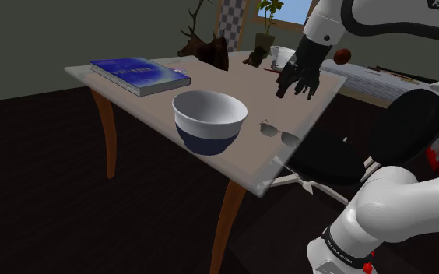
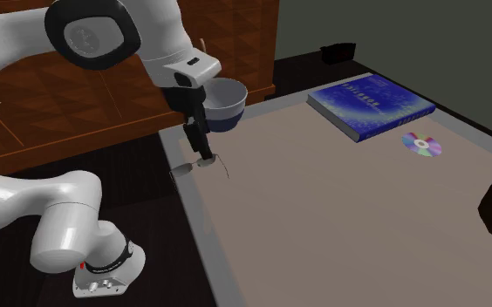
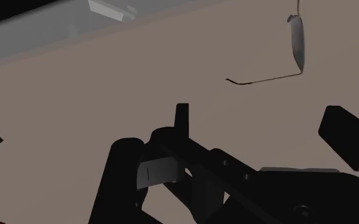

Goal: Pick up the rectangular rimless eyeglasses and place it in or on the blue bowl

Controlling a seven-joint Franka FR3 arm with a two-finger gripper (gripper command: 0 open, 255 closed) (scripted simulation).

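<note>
The rimless eyeglasses (image 1: pixel 279 132) lie flat on the beige table near its edge, to the shoulder view's right of the bowl. The bowl (image 1: pixel 208 121) is white inside with a dark blue lower half. My black gripper (image 1: pixel 296 87) hangs open above the table, a little beyond the glasses, holding nothing. In the second exterior view the gripper (image 2: pixel 202 150) is just above the eyeglasses (image 2: pixel 199 167), with the bowl (image 2: pixel 222 100) behind it. In the wrist view the eyeglasses (image 3: pixel 296 44) lie ahead of the spread fingers (image 3: pixel 181 118), untouched.
A blue book (image 1: pixel 138 74) lies at the table's far corner, and a disc (image 2: pixel 422 145) rests near the book (image 2: pixel 371 105). A dark antlered figure (image 1: pixel 206 48) and a potted plant (image 1: pixel 268 31) stand at the back. A black office chair (image 1: pixel 366 148) sits beside the table.
</note>
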